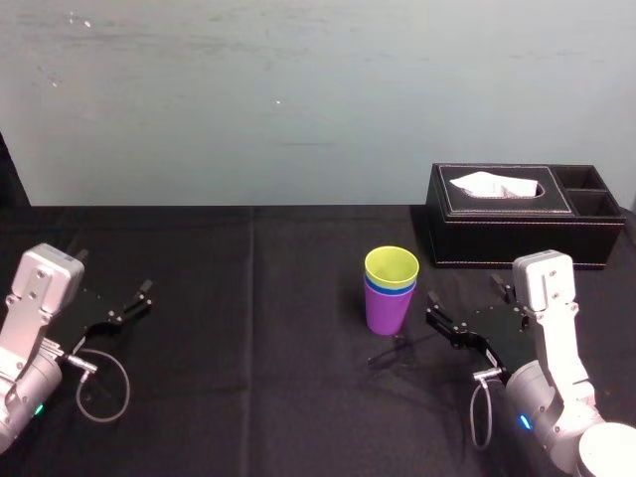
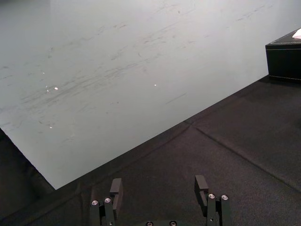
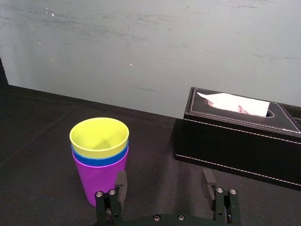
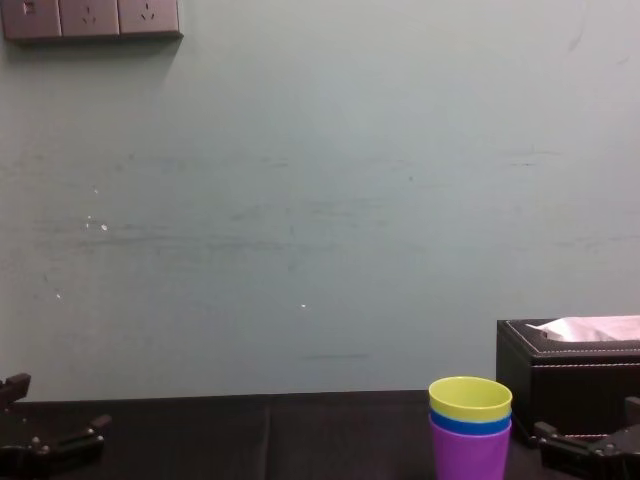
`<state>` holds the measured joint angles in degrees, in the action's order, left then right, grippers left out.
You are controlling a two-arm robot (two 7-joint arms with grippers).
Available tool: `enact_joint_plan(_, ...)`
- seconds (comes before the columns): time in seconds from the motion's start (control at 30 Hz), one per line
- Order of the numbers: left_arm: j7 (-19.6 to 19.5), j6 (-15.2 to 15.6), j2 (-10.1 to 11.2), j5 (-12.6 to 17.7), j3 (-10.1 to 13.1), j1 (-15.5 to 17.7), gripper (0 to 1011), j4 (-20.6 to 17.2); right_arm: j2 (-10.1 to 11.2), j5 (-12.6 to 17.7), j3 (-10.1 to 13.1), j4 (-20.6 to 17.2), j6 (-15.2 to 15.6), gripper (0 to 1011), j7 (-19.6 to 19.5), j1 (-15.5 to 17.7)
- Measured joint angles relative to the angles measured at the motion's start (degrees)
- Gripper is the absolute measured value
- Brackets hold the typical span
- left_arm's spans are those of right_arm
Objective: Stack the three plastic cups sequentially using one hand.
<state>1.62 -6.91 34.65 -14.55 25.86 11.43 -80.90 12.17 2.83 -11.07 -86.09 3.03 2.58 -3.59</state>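
A: Head view: high up, tilted down on the tabletop point(image 1: 248, 397), with the wall point(image 1: 298, 99) across the upper frame. Chest?
B: Low, almost at tabletop level, square to the wall. At lower right, the cup stack point(image 4: 470, 440), side-on.
A: Wrists?
B: Each sits just behind its own arm's end, looking forward. Behind the right tool point(image 3: 164, 174): close on the stack and the tissue box point(image 3: 240, 136), both shared with head and chest. Behind the left tool point(image 2: 158, 181): tabletop, wall, one box corner.
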Motion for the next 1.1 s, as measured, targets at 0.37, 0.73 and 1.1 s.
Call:
enact_joint_plan(0.37, 0.00, 0.00, 0.00, 0.00, 0.00, 0.00, 1000, 0.00, 0.00, 0.00, 0.00, 0.00, 0.00, 1003, 0.00, 0.00)
enact_joint_plan(0.73, 0.00, 0.00, 0.00, 0.00, 0.00, 0.00, 1000, 0.00, 0.00, 0.00, 0.00, 0.00, 0.00, 1003, 0.00, 0.00)
enact_joint_plan(1.1, 0.00, 0.00, 0.00, 0.00, 0.00, 0.00, 1000, 0.00, 0.00, 0.00, 0.00, 0.00, 0.00, 1002, 0.00, 0.00)
